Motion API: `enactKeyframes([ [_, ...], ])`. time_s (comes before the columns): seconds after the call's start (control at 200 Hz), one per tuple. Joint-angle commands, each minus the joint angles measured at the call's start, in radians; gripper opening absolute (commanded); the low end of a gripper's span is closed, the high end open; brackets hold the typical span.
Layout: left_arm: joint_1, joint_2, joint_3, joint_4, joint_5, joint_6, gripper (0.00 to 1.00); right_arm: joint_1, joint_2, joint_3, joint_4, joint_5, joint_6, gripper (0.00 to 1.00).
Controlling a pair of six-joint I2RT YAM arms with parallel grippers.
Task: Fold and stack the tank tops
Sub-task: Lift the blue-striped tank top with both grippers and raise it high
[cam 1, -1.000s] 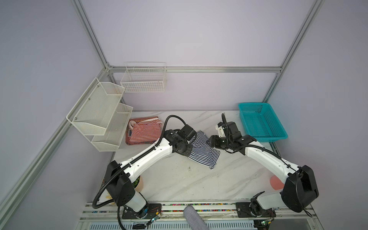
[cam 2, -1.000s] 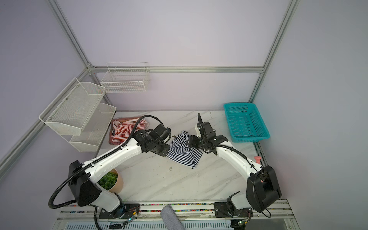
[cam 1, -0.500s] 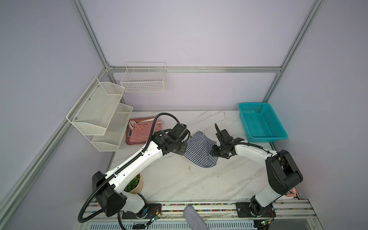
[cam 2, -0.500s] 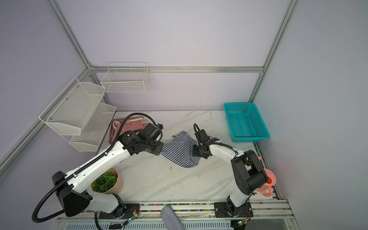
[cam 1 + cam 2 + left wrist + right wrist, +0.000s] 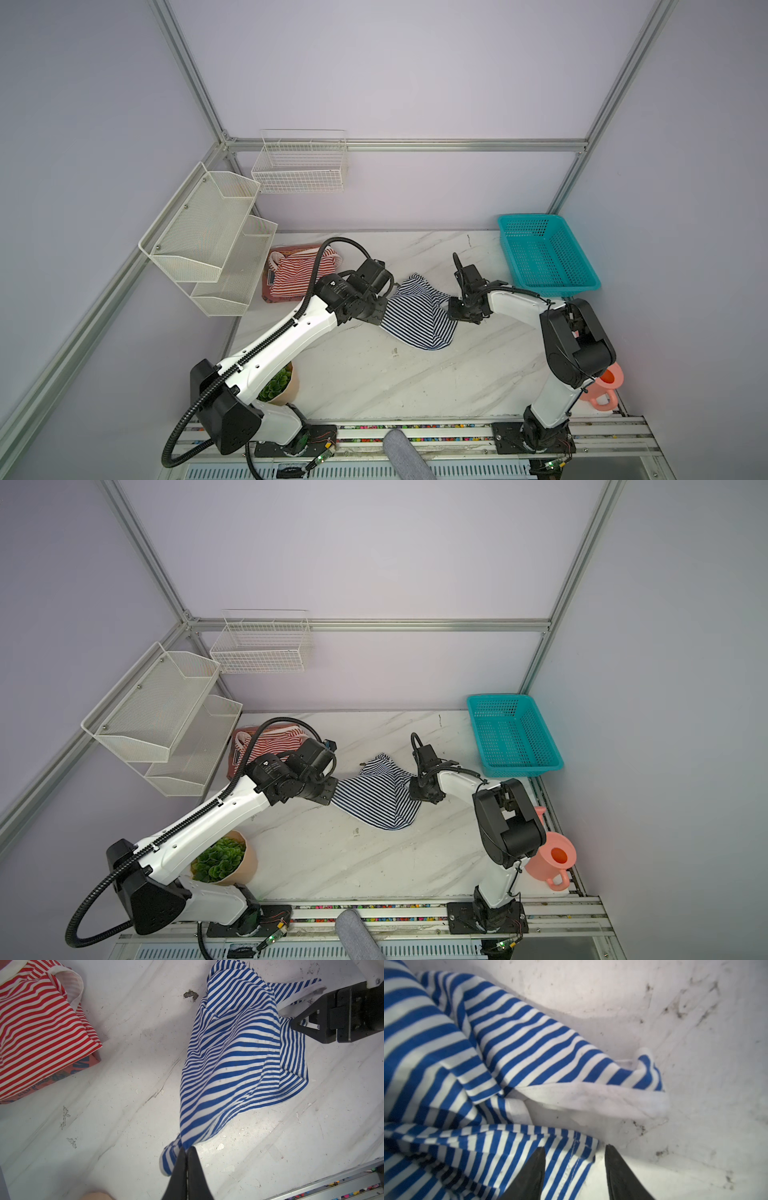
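In a top view we see the navy top mid-frame on the table, lying between both claws. Our left claw is pressed together, pinching one corner. Our right claw stands spread, with the hem between its tips. The red top lies centre-left, well apart.

My left arm and right arm: white shell links, black joint housings, black base blocks. Left has a ribbed black cable conduit, looped at the base and clipped along the white link. Right has a thin black cable at the wrist. Small white print on the left wrist housing. Left gripper and right gripper: matte black tapered fingers. One silver screw on the right's white bracket.
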Motion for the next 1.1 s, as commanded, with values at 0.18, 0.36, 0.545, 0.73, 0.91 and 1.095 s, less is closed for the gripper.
enactKeyframes([
  [0.18, 0.008, -0.029, -0.032, 0.003, -0.002, -0.013, 0.00, -0.010, 0.042, 0.006, 0.005, -0.008, -0.040, 0.47],
  [0.36, 0.009, -0.032, -0.039, 0.004, -0.007, -0.016, 0.00, -0.009, 0.026, -0.003, 0.006, -0.038, -0.038, 0.00],
  [0.545, 0.043, -0.024, -0.007, 0.011, -0.047, -0.012, 0.00, -0.012, -0.096, 0.019, -0.036, -0.044, -0.016, 0.00],
  [0.73, 0.154, -0.007, 0.213, 0.031, -0.097, 0.050, 0.00, -0.026, -0.335, 0.191, -0.080, -0.024, -0.010, 0.00],
  [0.91, 0.182, -0.008, 0.445, 0.107, -0.079, 0.117, 0.00, -0.028, -0.482, 0.419, -0.098, 0.020, -0.025, 0.00],
  [1.095, 0.181, -0.022, 0.627, 0.127, 0.021, 0.148, 0.00, -0.030, -0.536, 0.585, -0.112, -0.013, -0.029, 0.00],
])
